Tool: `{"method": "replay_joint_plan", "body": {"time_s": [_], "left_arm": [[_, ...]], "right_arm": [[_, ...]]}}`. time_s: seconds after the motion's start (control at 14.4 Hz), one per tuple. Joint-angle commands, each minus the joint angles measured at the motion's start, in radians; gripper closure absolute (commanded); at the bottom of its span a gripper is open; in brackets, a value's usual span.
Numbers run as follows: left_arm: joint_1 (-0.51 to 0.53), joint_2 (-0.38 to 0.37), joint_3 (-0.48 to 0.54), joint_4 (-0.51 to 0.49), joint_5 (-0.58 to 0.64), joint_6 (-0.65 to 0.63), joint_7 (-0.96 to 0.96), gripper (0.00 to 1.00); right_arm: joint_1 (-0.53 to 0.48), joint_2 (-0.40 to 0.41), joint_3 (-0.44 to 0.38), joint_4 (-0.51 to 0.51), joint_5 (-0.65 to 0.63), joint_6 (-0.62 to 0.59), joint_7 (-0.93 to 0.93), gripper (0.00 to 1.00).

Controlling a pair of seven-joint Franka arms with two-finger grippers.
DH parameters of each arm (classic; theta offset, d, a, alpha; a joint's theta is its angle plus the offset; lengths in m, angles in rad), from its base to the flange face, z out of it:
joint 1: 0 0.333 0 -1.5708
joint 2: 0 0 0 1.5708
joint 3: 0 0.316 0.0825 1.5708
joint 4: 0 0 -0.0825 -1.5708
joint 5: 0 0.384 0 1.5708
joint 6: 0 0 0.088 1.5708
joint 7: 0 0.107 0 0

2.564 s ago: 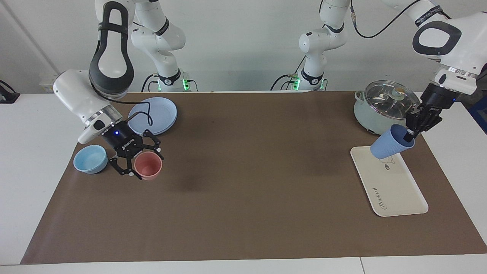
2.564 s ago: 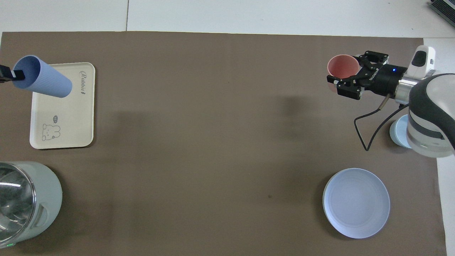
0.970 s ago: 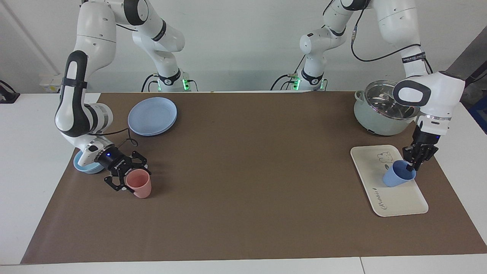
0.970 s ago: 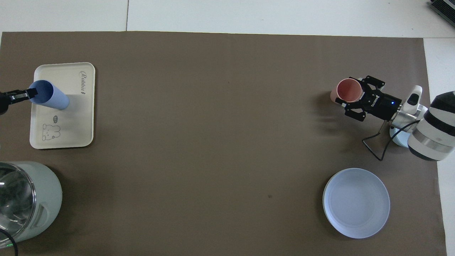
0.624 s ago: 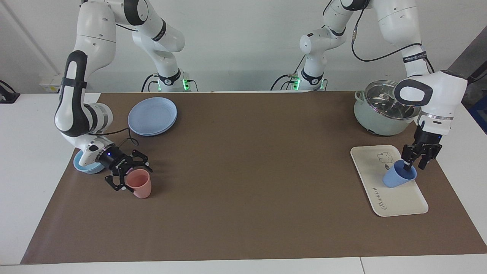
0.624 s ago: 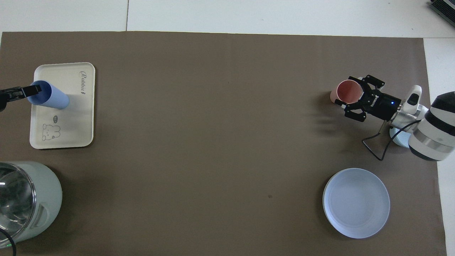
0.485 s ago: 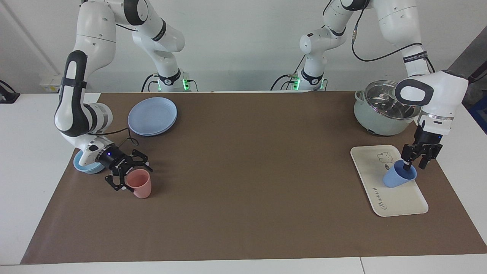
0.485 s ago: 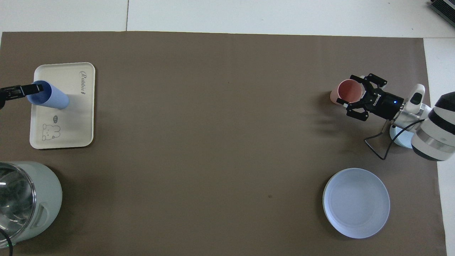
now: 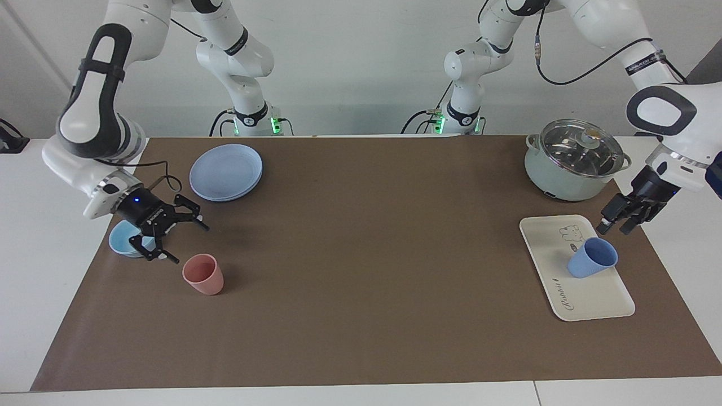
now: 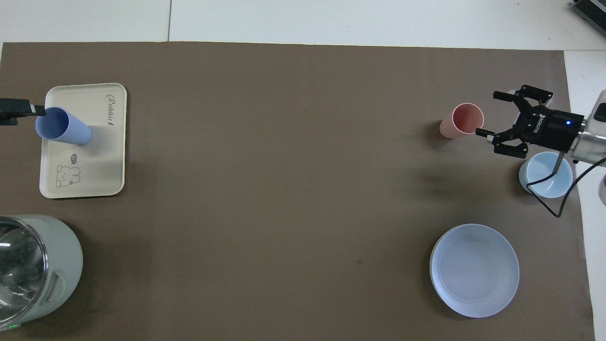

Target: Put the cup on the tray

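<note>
The periwinkle-blue cup [image 9: 592, 265] stands on the cream-white tray [image 9: 589, 299], on its middle, by the edge toward the left arm's end of the table. It also shows in the overhead view [image 10: 64, 127], on the tray [image 10: 90, 170]. My left gripper [image 9: 612, 228] is open and empty, raised clear of the cup over the tray's outer edge; only its fingertips [image 10: 28, 106] show from above. My right gripper [image 9: 186, 243] is open and empty, clear of the salmon-pink cup [image 9: 204, 274], and shows in the overhead view [image 10: 488, 113].
A light-blue bowl [image 9: 125, 243] sits under the right wrist, and shows in the overhead view [image 10: 544, 173]. A round blue plate [image 9: 225, 172] lies nearer the robots. A lidded pale-green pot [image 9: 572, 163] stands beside the tray, nearer the robots. A brown mat [image 9: 361, 254] covers the table.
My left gripper opened, let go of the periwinkle cup on the tray and rose away from it. My right gripper let go of the pink cup and drew back over the bowl.
</note>
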Motion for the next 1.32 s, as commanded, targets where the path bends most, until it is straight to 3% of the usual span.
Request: {"method": "replay_joint_plan", "body": {"time_s": [0.0, 0.35, 0.49, 0.69, 1.04, 1.25], "left_arm": [[-0.015, 0.017, -0.005, 0.095, 0.114, -0.113, -0.116, 0.11], [-0.149, 0.020, -0.004, 0.220, 0.342, -0.369, -0.169, 0.11], [-0.192, 0.013, -0.002, 0.263, 0.369, -0.458, -0.172, 0.11], [-0.248, -0.044, -0.010, 0.262, 0.378, -0.487, -0.212, 0.11], [-0.248, -0.174, -0.013, 0.142, 0.384, -0.511, -0.209, 0.12], [-0.249, -0.193, -0.015, 0.135, 0.405, -0.512, -0.209, 0.17]], "right_arm": [[-0.004, -0.051, 0.006, 0.017, -0.204, 0.018, 0.176, 0.00], [0.093, -0.132, 0.009, 0.028, -0.649, 0.124, 0.693, 0.00], [0.164, -0.153, 0.009, 0.028, -0.833, 0.126, 0.972, 0.00], [0.276, -0.177, 0.012, 0.020, -1.066, 0.109, 1.359, 0.00], [0.390, -0.221, 0.018, 0.031, -1.228, -0.021, 1.874, 0.00], [0.375, -0.259, 0.014, 0.102, -1.225, -0.142, 1.947, 0.00]]}}
